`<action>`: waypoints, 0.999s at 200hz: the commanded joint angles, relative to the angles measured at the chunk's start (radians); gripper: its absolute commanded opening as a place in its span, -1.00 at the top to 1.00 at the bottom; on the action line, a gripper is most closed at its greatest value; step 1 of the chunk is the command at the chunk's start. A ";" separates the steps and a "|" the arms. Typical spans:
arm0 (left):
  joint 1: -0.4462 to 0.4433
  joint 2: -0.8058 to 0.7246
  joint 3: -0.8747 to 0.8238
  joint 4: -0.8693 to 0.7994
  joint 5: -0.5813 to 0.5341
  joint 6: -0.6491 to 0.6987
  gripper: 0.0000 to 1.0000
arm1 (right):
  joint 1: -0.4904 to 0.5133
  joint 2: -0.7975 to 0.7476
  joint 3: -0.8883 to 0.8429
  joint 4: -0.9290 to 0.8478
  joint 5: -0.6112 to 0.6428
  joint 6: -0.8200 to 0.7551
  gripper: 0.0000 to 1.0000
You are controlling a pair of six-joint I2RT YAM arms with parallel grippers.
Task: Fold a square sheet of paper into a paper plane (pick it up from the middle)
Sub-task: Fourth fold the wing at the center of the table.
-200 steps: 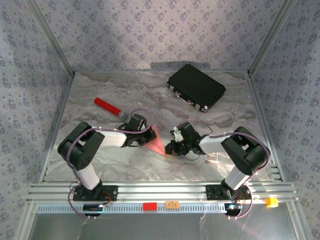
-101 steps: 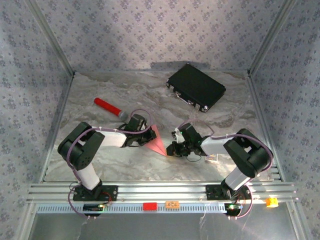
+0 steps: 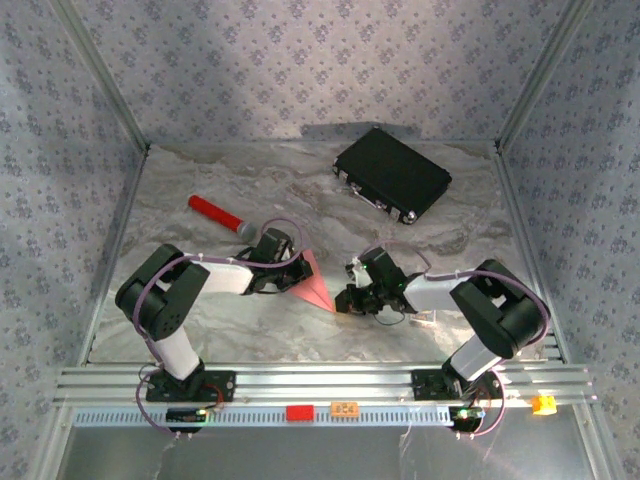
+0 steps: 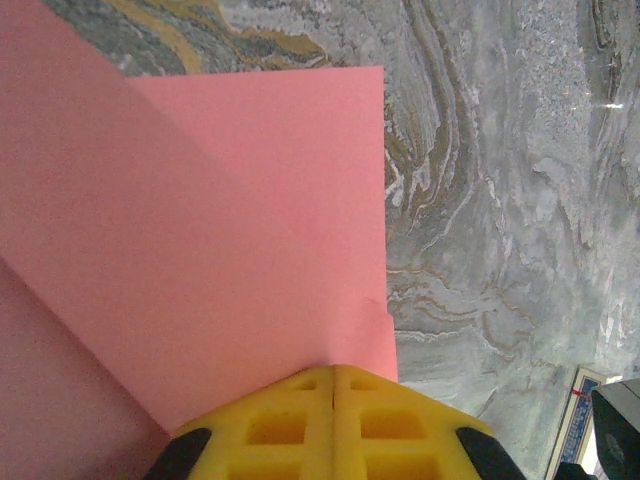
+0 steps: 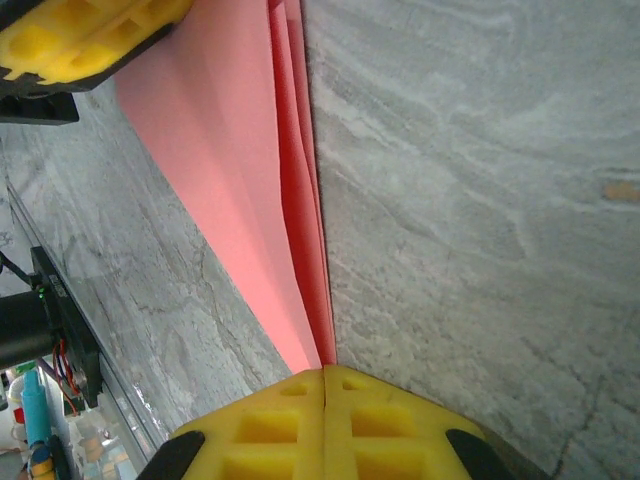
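Grey marble swirls cover the table [image 3: 250,330], and flowery wallpaper [image 3: 300,70] stands on three sides. The left gripper [image 4: 333,368] is squeezed tight on the pink paper [image 4: 250,220], with the paper's edge pinched between its two yellow fingers [image 4: 310,395]. The right gripper [image 5: 325,370] is squeezed tight too, and it pinches the thin pointy end of the same paper.

From the top, the paper looks like a small pink triangle in the middle of the table, between the two grippers. It is wide at the left gripper and comes to a point at the right one. The left wrist view shows more: one flat flap lies over another, with a slanted edge running across. The right wrist view looks along the paper from its point, and there several thin layers sit side by side along a straight fold. That view also shows the left gripper's yellow fingers at the far wide end.

Farther out, the top view shows a red tube [image 3: 210,210] with a grey cap behind the left arm [image 3: 170,290], well apart from the paper. A black case [image 3: 392,175] lies near the back of the table. A small card [image 3: 425,317] lies just beside the right arm [image 3: 490,310], and a corner of it peeks into the left wrist view.
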 commanded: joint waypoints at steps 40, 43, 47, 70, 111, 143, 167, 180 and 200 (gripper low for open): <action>0.011 0.023 -0.034 -0.058 -0.038 0.025 0.94 | -0.012 -0.091 0.016 -0.178 0.047 -0.011 0.65; 0.010 0.023 -0.035 -0.058 -0.038 0.025 0.94 | -0.014 -0.097 0.021 -0.182 0.046 -0.013 0.64; 0.010 0.023 -0.034 -0.058 -0.037 0.026 0.94 | -0.015 -0.106 0.028 -0.188 0.046 -0.016 0.64; 0.011 0.022 -0.033 -0.060 -0.035 0.027 0.94 | -0.013 -0.127 0.092 -0.216 0.035 -0.039 0.64; 0.010 0.021 -0.037 -0.058 -0.035 0.026 0.94 | 0.022 -0.033 0.215 -0.200 -0.007 -0.064 0.85; 0.010 0.026 -0.037 -0.053 -0.033 0.025 0.94 | 0.054 0.085 0.301 -0.197 0.015 -0.064 0.89; 0.010 0.026 -0.041 -0.050 -0.032 0.023 0.94 | 0.067 0.142 0.348 -0.208 0.027 -0.069 0.89; 0.009 0.027 -0.041 -0.049 -0.032 0.023 0.94 | 0.071 0.165 0.368 -0.220 0.030 -0.070 0.89; 0.010 0.029 -0.041 -0.047 -0.030 0.023 0.94 | 0.078 0.190 0.391 -0.248 0.044 -0.070 0.89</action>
